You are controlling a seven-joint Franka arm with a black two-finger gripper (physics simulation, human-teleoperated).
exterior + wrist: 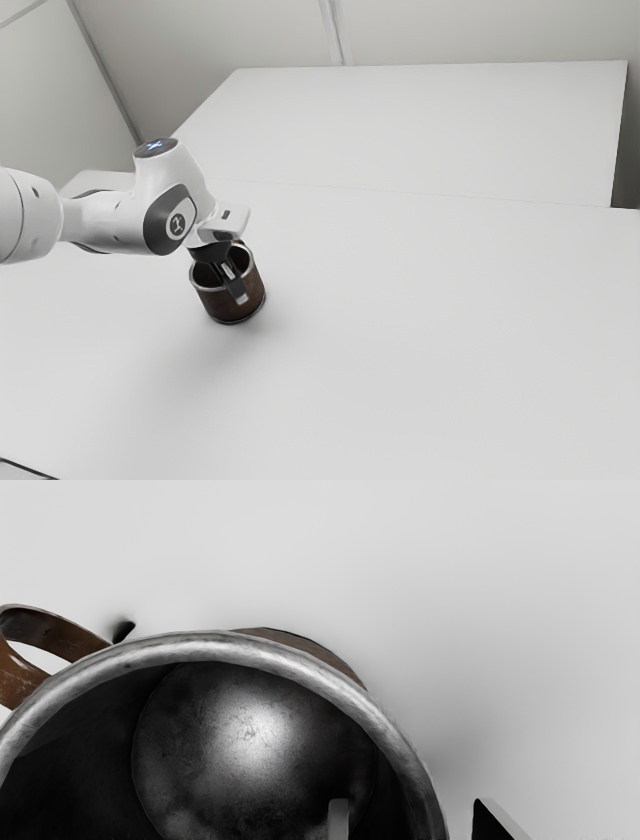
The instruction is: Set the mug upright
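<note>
mug (217,304) mouth up, claw (233,287) spread astride its rim (225,647)

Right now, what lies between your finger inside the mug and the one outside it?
The rim of the mug runs between the two fingers of my open gripper; the wrist view shows that.

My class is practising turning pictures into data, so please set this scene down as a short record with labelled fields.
mug: brown, metal rim
mug pose: mouth up, base down; slight tilt cannot be ruled out
handle: on the mug's side, away from the fingers
gripper: open, astride the mug's wall
fingers: one inside the mug, one outside, with gaps to the wall
surface: pale table
</note>
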